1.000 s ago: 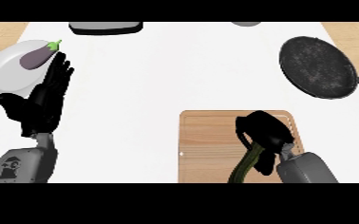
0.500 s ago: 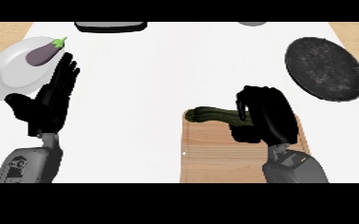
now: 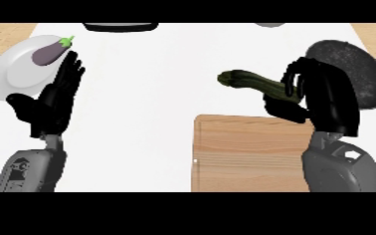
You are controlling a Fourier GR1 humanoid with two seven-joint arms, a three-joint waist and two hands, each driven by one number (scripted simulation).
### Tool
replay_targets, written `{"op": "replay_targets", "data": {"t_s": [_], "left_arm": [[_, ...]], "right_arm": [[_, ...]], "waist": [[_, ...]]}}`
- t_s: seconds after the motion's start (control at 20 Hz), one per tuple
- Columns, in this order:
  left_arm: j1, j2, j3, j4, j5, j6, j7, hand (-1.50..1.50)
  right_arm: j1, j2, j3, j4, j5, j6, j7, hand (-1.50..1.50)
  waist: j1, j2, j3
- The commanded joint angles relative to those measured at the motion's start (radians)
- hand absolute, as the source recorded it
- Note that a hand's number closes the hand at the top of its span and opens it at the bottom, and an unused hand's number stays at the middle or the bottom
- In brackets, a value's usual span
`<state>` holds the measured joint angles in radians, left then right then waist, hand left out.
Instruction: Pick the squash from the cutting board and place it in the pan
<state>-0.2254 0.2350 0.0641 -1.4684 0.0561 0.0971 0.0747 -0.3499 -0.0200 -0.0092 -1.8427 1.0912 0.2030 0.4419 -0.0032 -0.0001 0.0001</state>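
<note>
The squash (image 3: 253, 82) — dark green and long — is held above the white desk (image 3: 169, 79), lying roughly level, its free end pointing toward the view's left and its other end hidden in the right hand (image 3: 320, 102). That hand's fingers are curled round it. The squash sits past the far edge of the cutting board (image 3: 246, 152), clear of the wood, and just left of the pan (image 3: 349, 62), whose dark round shape is partly covered by the hand. At the view's left the left hand (image 3: 51, 104) rests open, fingers straight and pointing up — it holds nothing. Just beyond its fingertips lies a white plate (image 3: 18, 72) carrying a purple eggplant (image 3: 51, 52) with a green stem.
</note>
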Motion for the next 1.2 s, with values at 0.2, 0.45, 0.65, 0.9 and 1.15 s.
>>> {"op": "replay_targets", "data": {"t_s": [0.2,0.45,0.65,0.9,1.15], "left_arm": [[-0.057,0.008,0.011,0.064,-0.012,-0.020,-0.028,0.00],[0.025,-0.010,-0.004,-0.027,-0.003,-0.022,-0.001,0.00],[0.005,-0.035,-0.042,-0.044,-0.032,-0.002,0.018,0.00],[-0.002,-0.044,-0.048,-0.040,-0.031,-0.009,0.015,0.00],[-0.057,-0.039,-0.032,0.001,-0.035,-0.005,0.000,0.00]], "right_arm": [[-0.122,-0.172,-0.359,0.216,-0.257,-0.065,-0.153,1.50],[-0.211,-0.337,-0.456,0.558,-0.235,-0.200,-0.324,1.50],[-0.225,-0.436,-0.482,0.802,-0.160,-0.358,-0.478,1.50],[-0.331,-0.547,-0.529,1.122,-0.134,-0.492,-0.584,1.50],[-0.411,-0.601,-0.578,1.338,-0.163,-0.561,-0.672,1.50]], "waist": [[0.001,0.005,0.000],[0.021,0.006,0.001],[0.036,0.013,0.002],[0.056,0.020,0.004],[0.070,0.030,0.005]]}}
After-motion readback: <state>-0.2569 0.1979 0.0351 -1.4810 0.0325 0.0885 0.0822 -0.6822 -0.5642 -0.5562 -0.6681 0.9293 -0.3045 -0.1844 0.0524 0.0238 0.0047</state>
